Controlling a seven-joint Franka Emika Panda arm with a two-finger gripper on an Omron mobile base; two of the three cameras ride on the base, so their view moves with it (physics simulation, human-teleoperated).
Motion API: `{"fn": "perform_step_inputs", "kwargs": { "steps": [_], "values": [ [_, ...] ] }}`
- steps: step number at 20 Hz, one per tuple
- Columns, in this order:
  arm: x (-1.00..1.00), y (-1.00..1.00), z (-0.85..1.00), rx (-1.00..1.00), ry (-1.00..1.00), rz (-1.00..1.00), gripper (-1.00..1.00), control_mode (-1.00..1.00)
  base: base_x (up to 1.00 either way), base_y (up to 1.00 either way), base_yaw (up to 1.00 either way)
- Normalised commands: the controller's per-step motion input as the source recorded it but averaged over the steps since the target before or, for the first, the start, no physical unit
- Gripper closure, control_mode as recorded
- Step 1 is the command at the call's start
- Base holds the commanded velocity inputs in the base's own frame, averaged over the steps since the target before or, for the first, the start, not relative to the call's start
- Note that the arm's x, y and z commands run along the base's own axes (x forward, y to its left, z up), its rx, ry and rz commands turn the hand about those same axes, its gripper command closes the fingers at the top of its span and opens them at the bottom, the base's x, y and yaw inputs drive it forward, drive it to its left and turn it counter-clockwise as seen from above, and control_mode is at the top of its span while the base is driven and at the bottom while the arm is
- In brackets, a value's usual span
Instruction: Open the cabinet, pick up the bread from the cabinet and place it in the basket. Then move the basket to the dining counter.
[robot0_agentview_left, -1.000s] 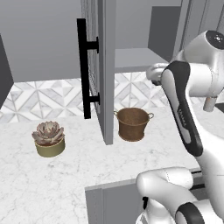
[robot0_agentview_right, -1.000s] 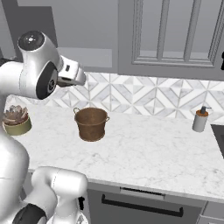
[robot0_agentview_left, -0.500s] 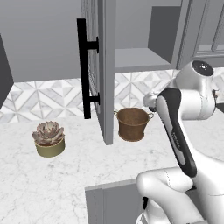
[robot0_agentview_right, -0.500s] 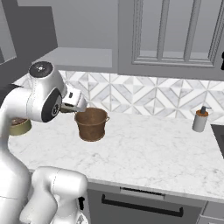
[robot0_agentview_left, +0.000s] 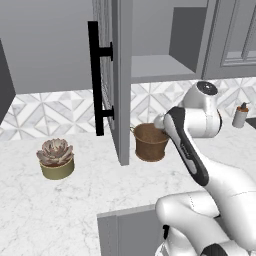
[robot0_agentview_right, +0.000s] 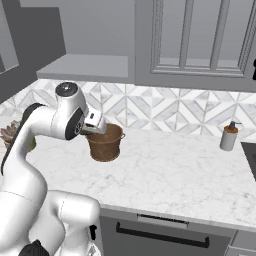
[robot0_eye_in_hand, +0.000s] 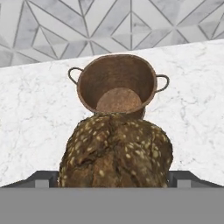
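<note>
Bread, a seeded brown lump, sits pinched between the widely spread jaws of the gripper just short of the basket; likely light, soft and crushable, so hold its flanks gently.

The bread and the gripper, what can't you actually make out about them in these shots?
- Gripper: right base view shows only its body at the basket rim; bread mostly hidden behind it.
- Left base view: the arm hides the basket's right side.
</note>
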Motion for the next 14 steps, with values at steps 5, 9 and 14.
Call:
{"fn": "perform_step_inputs", "kwargs": {
  "steps": [5, 9, 14],
  "values": [
    [0.64, 0.00, -0.40, 0.00, 0.01, 0.00, 1.00, -1.00, 0.00, 0.00, 0.00],
    [0.60, 0.00, -0.37, 0.00, 0.01, 0.00, 1.00, -1.00, 0.00, 0.00, 0.00],
    [0.45, 0.00, -0.29, 0.00, 0.00, 0.00, 1.00, -1.00, 0.00, 0.00, 0.00]
  ]
}}
